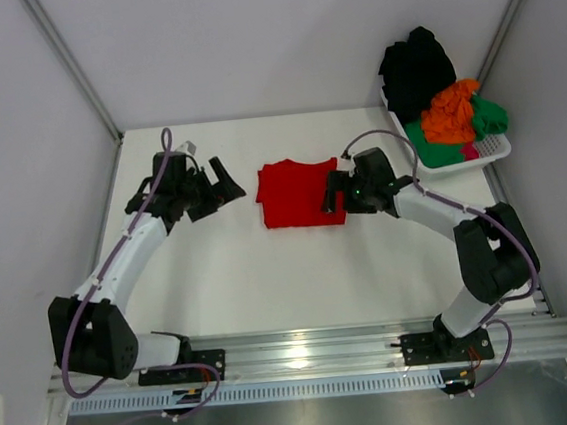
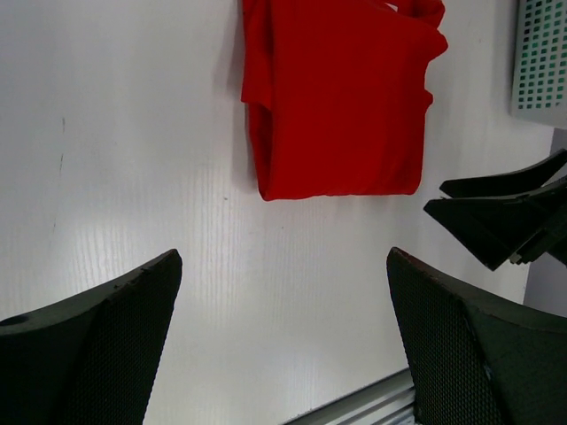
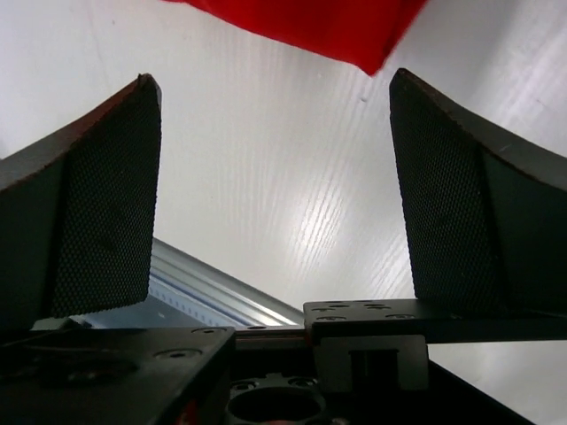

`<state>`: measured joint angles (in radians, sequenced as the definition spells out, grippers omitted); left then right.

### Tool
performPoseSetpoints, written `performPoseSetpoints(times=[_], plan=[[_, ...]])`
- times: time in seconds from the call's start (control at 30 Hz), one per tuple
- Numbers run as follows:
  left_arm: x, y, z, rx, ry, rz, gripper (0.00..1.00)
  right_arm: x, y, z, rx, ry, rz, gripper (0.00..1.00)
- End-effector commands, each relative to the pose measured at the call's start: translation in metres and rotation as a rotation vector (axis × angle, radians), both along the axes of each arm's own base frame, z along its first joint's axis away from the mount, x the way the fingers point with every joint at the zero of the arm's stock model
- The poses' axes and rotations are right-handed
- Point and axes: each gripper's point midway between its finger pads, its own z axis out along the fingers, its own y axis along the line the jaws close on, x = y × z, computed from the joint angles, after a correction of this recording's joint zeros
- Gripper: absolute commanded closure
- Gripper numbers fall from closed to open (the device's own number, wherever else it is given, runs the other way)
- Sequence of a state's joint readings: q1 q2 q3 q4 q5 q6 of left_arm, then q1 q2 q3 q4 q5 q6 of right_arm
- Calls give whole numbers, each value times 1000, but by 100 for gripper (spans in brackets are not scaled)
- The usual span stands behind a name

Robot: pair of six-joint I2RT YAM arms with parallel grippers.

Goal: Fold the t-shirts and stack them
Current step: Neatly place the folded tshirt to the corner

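Red cloth t-shirt lies folded between empty, wide-open left gripper and right gripper; crumpled multicoloured shirts wait in white plastic basket.

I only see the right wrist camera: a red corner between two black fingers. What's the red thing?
Observer: A red t-shirt, folded up, lying flat in the middle of the table.
Operator: Where's the other arm?
Observer: The left gripper hangs open just left of the shirt, holding nothing.
Operator: Any more shirts?
Observer: Yes: a black t-shirt, an orange t-shirt and a green t-shirt heaped in the white basket at the far right corner.
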<state>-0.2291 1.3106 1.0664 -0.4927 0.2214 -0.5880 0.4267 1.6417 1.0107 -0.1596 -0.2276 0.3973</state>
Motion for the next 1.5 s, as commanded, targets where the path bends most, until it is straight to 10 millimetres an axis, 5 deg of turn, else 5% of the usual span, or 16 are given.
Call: performPoseSetpoints(times=[0.0, 0.07, 0.13, 0.17, 0.23, 0.37, 0.47, 0.53, 0.67, 0.97, 1.13, 1.2, 1.47], plan=[[9, -1, 22, -50, -31, -56, 1, 27, -29, 69, -65, -128, -206, 3], [17, 7, 33, -85, -64, -38, 1, 34, -51, 107, -80, -225, -301, 1], [23, 15, 43, -104, -96, -25, 1, 36, -55, 130, -2, -277, -319, 1], [28, 19, 50, -113, -129, -24, 1, 42, -55, 157, 88, -357, -326, 1], [42, 24, 60, -86, -206, -5, 1, 48, -60, 165, 234, -358, -318, 1], [60, 18, 37, -117, -164, 31, 12, 58, -68, 143, 158, -325, -299, 1], [68, 7, 18, -213, -121, 48, 32, 65, -69, 126, 118, -310, -284, 1], [70, -3, 1, -268, -78, 47, 34, 71, -66, 108, 104, -277, -275, 1], [71, -16, -10, -235, -57, 5, 17, 81, -58, 82, 111, -219, -252, 1], [74, -35, -39, -170, -14, -37, 6, 86, -45, 35, 105, -123, -169, 0], [90, -46, -50, -187, 23, -23, 5, 95, -48, 23, 133, -94, -189, 1], [92, -51, -66, -195, 75, -30, 6, 102, -46, 26, 184, -101, -203, 1], [82, -62, -62, -195, 57, -66, 7, 103, -57, 54, 236, -169, -188, 2]])
